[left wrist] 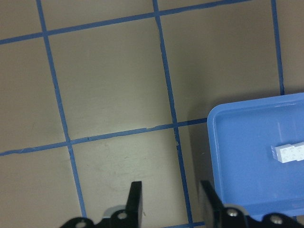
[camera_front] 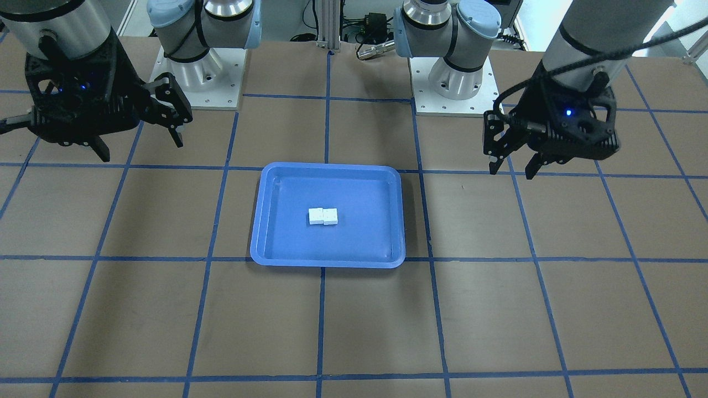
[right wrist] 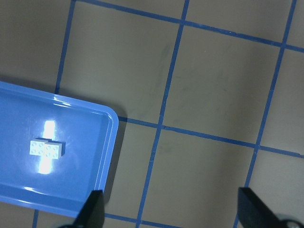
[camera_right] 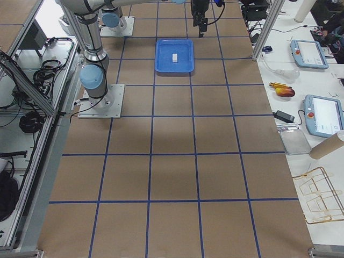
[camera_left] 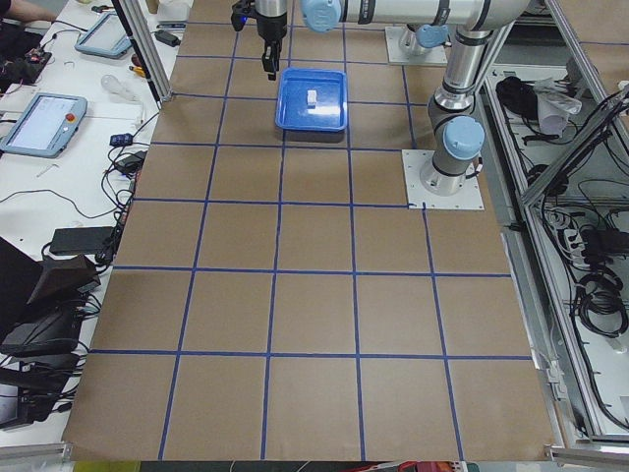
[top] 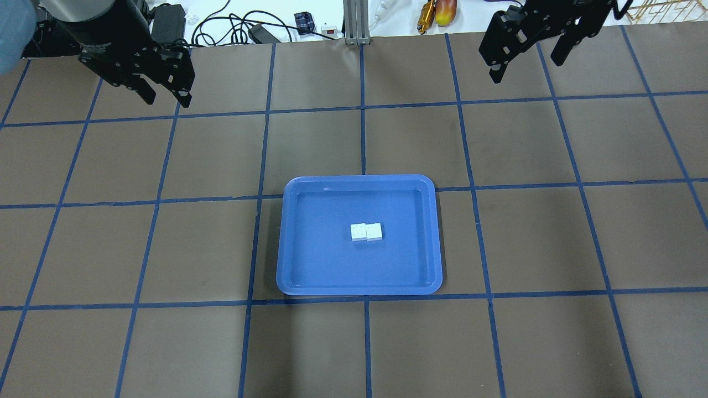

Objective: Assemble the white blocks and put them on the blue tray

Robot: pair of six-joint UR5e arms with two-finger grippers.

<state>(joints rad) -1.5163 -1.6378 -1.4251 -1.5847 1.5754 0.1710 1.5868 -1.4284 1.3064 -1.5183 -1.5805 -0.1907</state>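
Note:
The two white blocks (camera_front: pixel 323 216) lie joined, slightly offset, in the middle of the blue tray (camera_front: pixel 359 240). They also show in the overhead view (top: pixel 366 231) on the tray (top: pixel 332 254). My left gripper (top: pixel 167 101) is open and empty, high above the table and well off to the tray's left. Its wrist view shows the tray's corner (left wrist: pixel 237 156) and the blocks (left wrist: pixel 289 153). My right gripper (top: pixel 526 69) is wide open and empty, high and well off to the tray's right. Its wrist view shows the blocks (right wrist: pixel 45 148) on the tray (right wrist: pixel 80 133).
The brown table is marked with a blue tape grid. The two arm bases (camera_front: pixel 202 72) (camera_front: pixel 456 77) stand on my side of the tray. Cables, power adapters (top: pixel 166 16) and a yellow-red object (top: pixel 437 11) lie beyond the table's far edge.

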